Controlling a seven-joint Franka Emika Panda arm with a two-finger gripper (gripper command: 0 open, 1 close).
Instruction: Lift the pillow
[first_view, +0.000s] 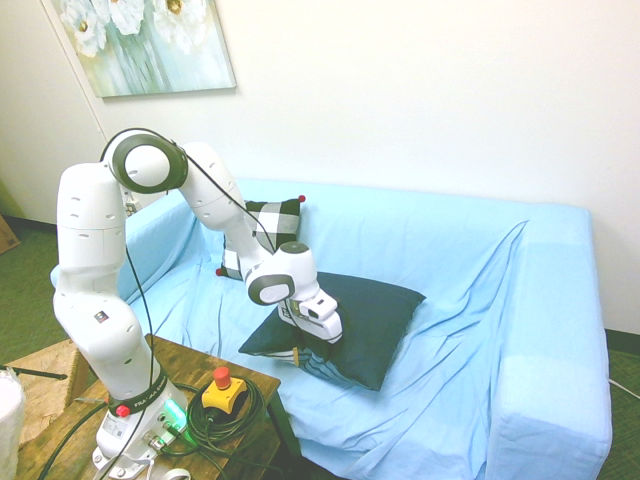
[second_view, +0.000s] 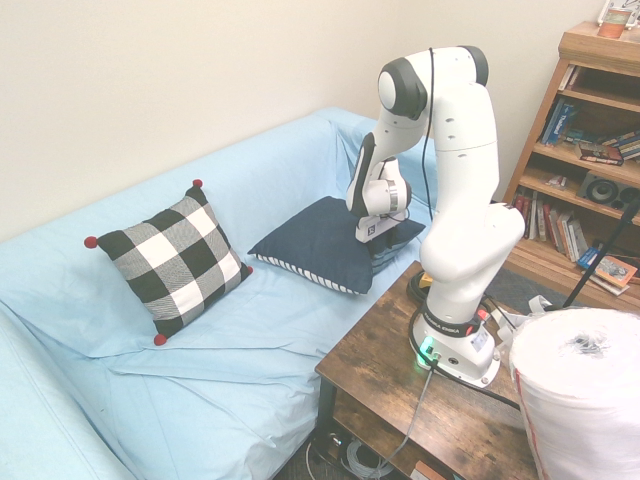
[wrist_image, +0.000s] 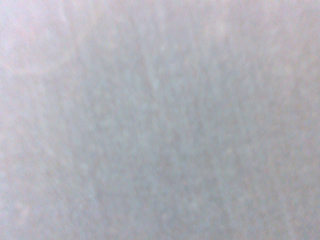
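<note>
**Claw Down at Pillow's Near Edge, Its Grip Unclear**

The claw (second_view: 383, 243) is down against the pillow (second_view: 317, 246), at the side nearest the robot's table. Whether it is open, closed or gripping cloth I cannot tell: its working end is lost against dark fabric, and the wrist view is only a grey blur, probably cloth very close to the lens.

The step in hand looks to be securing a hold for the lift. A good hold would take in a deep fold of cover with some filling, since a shallow pinch of smooth fabric could slip. The hold would be off to one side, so the far part will likely sag and swing; a slow, straight rise should suit it, with a pause once the weight comes on to see that the cloth follows.

The pillow is on the sofa seat, dark navy face upward, with stripes along its edge and lower side. Under it, the pale blue sofa cover (first_view: 450, 420) is loose and creased, and could drag along if caught.

Farther along the sofa, a checked cushion (second_view: 178, 262) with red corner pompoms leans on the backrest, one corner almost touching the navy pillow. The arm (first_view: 92, 230) reaches over from a wooden table (second_view: 440, 400); a bookcase (second_view: 590, 150) and a large white roll (second_view: 580, 380) are beyond. A flower painting (first_view: 150, 45) hangs on the wall.
</note>
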